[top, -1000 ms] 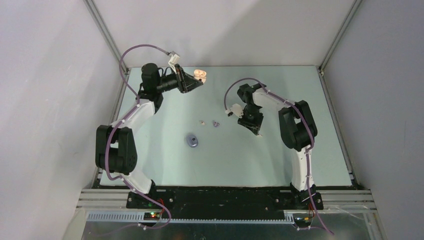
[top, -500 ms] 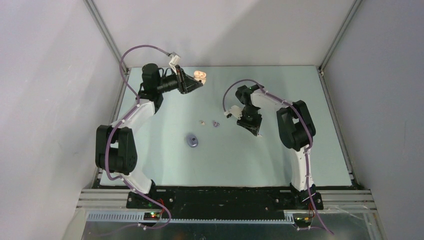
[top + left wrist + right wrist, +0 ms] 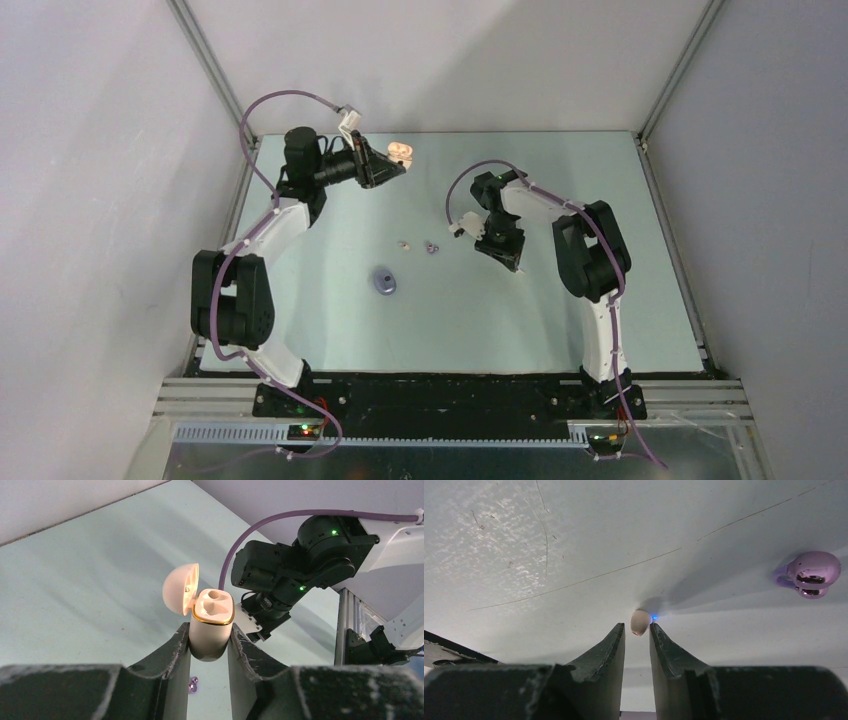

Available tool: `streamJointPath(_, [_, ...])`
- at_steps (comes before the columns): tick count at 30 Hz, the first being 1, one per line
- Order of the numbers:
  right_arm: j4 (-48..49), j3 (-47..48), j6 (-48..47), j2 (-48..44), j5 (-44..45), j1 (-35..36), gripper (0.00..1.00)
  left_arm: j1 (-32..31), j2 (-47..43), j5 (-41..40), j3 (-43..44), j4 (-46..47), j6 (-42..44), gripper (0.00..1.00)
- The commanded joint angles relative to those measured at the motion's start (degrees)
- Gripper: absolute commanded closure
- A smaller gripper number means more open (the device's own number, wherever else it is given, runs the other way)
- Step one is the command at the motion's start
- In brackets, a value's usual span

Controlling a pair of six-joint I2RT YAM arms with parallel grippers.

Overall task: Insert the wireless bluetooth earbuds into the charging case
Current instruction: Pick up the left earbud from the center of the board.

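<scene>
Cream-white and rimmed in gold, the charging case (image 3: 210,630) stands upright, clamped by its lower body between the left fingers (image 3: 172,657), which we see pressed against both its sides. Its domed lid (image 3: 179,589) is swung open to one side, and both moulded sockets face up. From above, that arm holds the case off the pale green bench (image 3: 450,330), near the far edge and left of centre. The right fingers (image 3: 610,650) point down at the bench with only a narrow gap between them, and a cream earbud (image 3: 640,621) showing a small blue light sits right at the mouth of that gap. We cannot tell whether the tips press on it or merely flank it. In the right wrist view the purple earbuds (image 3: 809,572) lie on the bench off to the side, well apart from the fingers and so close together that we cannot separate them. From overhead, a second cream earbud (image 3: 404,243) lies just beside them, near the middle of the bench. A closed purple case (image 3: 384,282) lies a little nearer the arm bases.
</scene>
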Motion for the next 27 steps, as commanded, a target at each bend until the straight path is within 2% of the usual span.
streamJointPath(1, [-0.92,-0.7,0.24,0.41,1.37,0.36,0.71,0.35,-1.46,0.16,2.79,1.57,0.93,1.0])
streamJointPath(15, [-0.28,-0.7,0.23,0.72,0.73,0.74,0.76,0.36,-1.34,0.2,2.8,1.4,0.88,1.0])
streamJointPath(27, [-0.23,-1.32,0.58,1.0,0.64,0.83,0.77,0.33,-1.49,0.26,2.3,1.36,0.88,1.0])
